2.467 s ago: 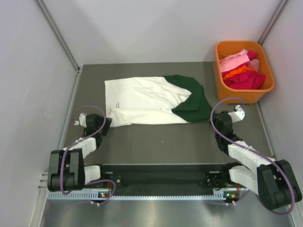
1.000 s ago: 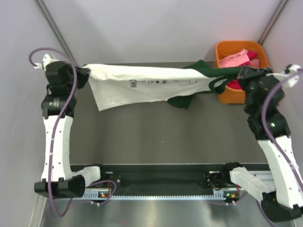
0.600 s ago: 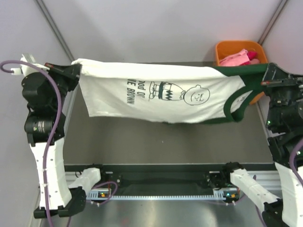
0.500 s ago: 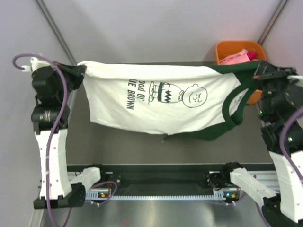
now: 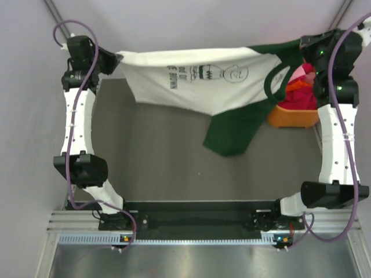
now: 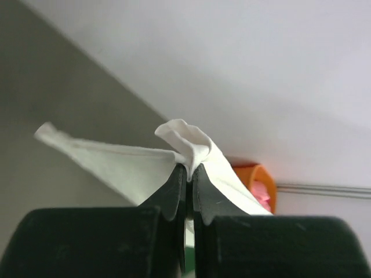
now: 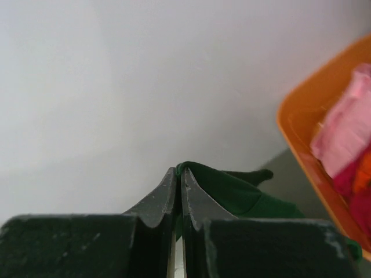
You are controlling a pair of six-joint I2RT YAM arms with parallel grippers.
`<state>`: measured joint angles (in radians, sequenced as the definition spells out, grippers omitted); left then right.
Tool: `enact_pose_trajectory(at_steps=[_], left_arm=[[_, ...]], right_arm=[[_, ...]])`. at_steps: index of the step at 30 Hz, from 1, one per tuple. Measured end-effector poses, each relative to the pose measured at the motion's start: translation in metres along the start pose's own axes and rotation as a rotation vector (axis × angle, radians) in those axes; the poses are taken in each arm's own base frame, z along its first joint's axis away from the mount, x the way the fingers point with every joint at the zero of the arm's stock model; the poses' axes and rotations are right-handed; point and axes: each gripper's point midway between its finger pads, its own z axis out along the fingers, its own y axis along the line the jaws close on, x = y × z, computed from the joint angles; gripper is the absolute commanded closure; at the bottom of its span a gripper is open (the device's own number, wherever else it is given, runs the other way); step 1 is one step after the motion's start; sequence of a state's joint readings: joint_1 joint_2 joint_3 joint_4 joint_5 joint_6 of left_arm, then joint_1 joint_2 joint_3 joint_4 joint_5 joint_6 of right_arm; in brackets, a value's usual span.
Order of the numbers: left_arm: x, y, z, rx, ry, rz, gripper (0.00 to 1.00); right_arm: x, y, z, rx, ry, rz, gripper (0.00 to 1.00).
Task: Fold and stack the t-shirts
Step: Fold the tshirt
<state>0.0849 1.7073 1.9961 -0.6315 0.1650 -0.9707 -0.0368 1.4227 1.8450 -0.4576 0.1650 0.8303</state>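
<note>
A cream-white t-shirt (image 5: 191,87) with black lettering and a cartoon drawing hangs stretched in the air between both arms, above the back of the table. Dark green cloth (image 5: 235,130) forms its right end, rims the neck opening and droops towards the table. The green is part of the same shirt. My left gripper (image 5: 116,58) is shut on a bunched white corner (image 6: 185,136); the left wrist view shows this gripper (image 6: 189,168) pinching it. At the far right my right gripper (image 5: 302,41) is shut on a green fold (image 7: 232,188), clamped at this gripper's (image 7: 178,170) tips.
An orange bin (image 5: 293,116) with red and pink clothes (image 5: 295,87) stands at the back right, partly behind the hanging shirt and right arm. The dark table (image 5: 151,162) lies below, walled in by pale panels at the back and sides. The bin (image 7: 301,139) shows close beside the right fingers.
Both arms have swung up and towards the back wall, carrying the stretched shirt with them. The green part now droops lower towards the table. The left gripper has shut, and the right grip has held.
</note>
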Motion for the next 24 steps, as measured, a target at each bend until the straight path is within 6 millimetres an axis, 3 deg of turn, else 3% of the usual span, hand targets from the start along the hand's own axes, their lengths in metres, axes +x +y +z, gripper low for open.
enact_pose_trajectory(at_steps=[3, 6, 9, 11, 15, 18, 22, 24], left_arm=[[-0.031, -0.044, -0.016, 0.130, -0.067, 0.015, 1.00], [-0.051, -0.069, -0.033, 0.224, -0.127, 0.034, 1.00], [-0.051, -0.060, -0.033, 0.242, -0.150, 0.039, 1.00], [-0.036, -0.032, -0.025, 0.208, -0.134, 0.027, 1.00], [0.022, 0.066, 0.009, 0.063, -0.048, -0.026, 1.00], [0.084, 0.159, 0.021, -0.099, 0.055, -0.076, 1.00], [0.154, 0.250, 0.000, -0.254, 0.158, -0.115, 1.00], [0.175, 0.272, -0.019, -0.285, 0.180, -0.117, 1.00]], right_arm=[[-0.032, 0.045, -0.001, -0.157, -0.027, 0.013, 1.00], [-0.049, 0.076, -0.015, -0.305, -0.046, 0.006, 1.00], [-0.043, 0.088, -0.023, -0.396, -0.027, -0.005, 1.00], [-0.021, 0.077, -0.020, -0.416, 0.020, -0.003, 1.00], [0.060, 0.009, -0.003, -0.337, 0.192, 0.031, 1.00], [0.139, -0.071, 0.003, -0.181, 0.348, 0.064, 1.00], [0.225, -0.170, -0.028, 0.025, 0.514, 0.092, 1.00], [0.246, -0.198, -0.052, 0.074, 0.549, 0.095, 1.00]])
